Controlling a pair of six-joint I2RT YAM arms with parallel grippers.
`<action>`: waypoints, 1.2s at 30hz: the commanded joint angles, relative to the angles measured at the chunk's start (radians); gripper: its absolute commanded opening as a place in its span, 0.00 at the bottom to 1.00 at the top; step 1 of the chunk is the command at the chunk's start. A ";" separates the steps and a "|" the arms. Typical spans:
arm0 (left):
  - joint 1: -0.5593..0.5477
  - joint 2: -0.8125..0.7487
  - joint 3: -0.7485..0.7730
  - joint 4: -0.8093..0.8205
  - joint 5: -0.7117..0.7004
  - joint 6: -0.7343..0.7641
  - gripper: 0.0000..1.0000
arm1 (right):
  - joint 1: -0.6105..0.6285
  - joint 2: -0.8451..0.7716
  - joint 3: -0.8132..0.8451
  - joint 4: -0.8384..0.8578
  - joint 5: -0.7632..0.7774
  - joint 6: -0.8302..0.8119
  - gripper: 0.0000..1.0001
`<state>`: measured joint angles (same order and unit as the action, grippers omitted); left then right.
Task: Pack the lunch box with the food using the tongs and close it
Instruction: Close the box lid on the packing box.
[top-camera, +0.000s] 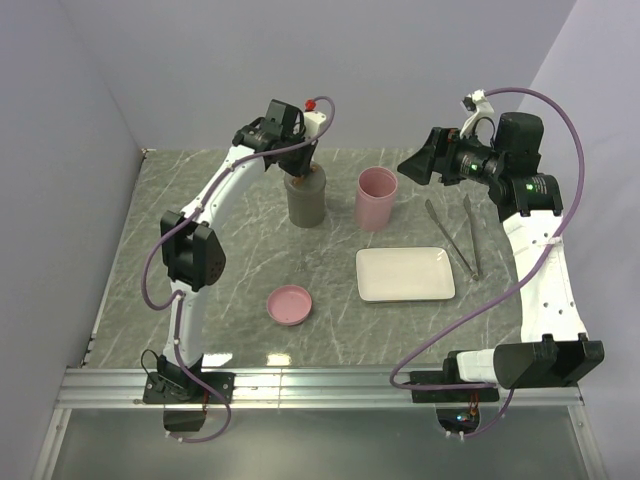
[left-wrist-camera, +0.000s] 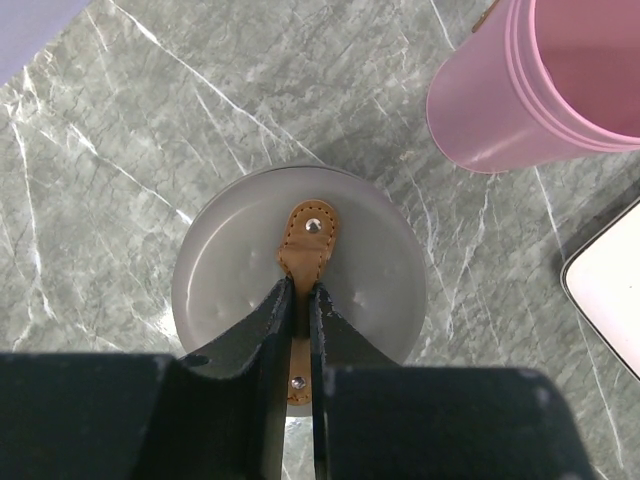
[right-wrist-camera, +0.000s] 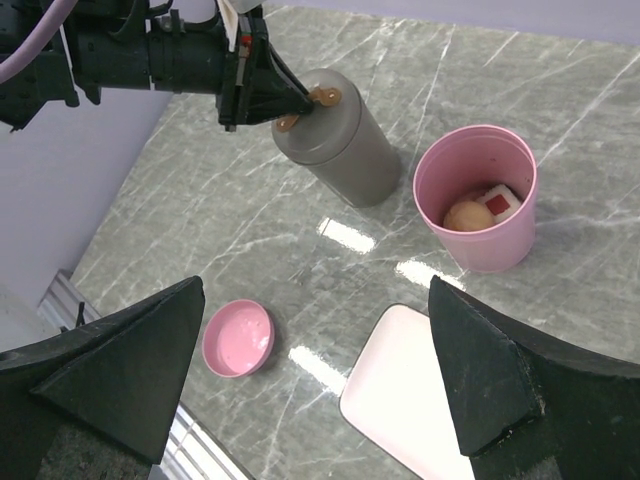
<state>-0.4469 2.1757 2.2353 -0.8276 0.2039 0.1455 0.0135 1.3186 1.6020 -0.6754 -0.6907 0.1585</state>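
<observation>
- Left wrist view, low centre: the left pincer (left-wrist-camera: 300, 292) is clamped together on the tan leather tab (left-wrist-camera: 306, 240) riveted to the round frosted grey lid (left-wrist-camera: 225, 285). It holds only a thin, soft strap, so a slanted pull could let the tab slide out from between the tips.
- If the lid sits tight, I judge a lift could raise the whole tall grey cylindrical canister (top-camera: 306, 200). It might then drop or tip onto the grey marbled bench (top-camera: 330, 340).
- The pink plastic cup (right-wrist-camera: 490, 250) stands near the canister, to its right in the top view. A tipped canister or a swinging lid could knock it and spill the food inside. A pale round ball (right-wrist-camera: 462, 215) and a red-centred sushi roll (right-wrist-camera: 497, 203) show there in the right wrist view, and the ball would roll.
- The right pincer (right-wrist-camera: 316, 300) stands wide apart and holds nothing, hovering at upper right of the top view.
- The long slim grey metal tongs (top-camera: 451, 237) lie flat on the bench right of centre, just beside the white rectangular tray (top-camera: 405, 275), untouched. Thin arms lying flat on stone are likely hard to pinch and may skid away.
- The small round pink lid (top-camera: 290, 304) lies low and left of centre, well apart from the cup. I cannot tell for certain which vessel is the lunch box.
</observation>
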 joint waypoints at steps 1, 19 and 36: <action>-0.006 0.004 0.040 0.031 0.009 0.009 0.15 | 0.000 -0.019 0.013 0.008 -0.021 -0.007 1.00; 0.028 0.029 -0.028 0.054 0.063 -0.029 0.21 | 0.000 -0.021 0.004 -0.001 -0.047 -0.007 1.00; 0.048 -0.079 -0.143 0.114 0.092 -0.052 0.29 | 0.000 -0.012 0.006 0.008 -0.067 0.013 1.00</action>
<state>-0.4030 2.1059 2.0590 -0.6964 0.2909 0.0998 0.0132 1.3186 1.5982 -0.6754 -0.7368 0.1665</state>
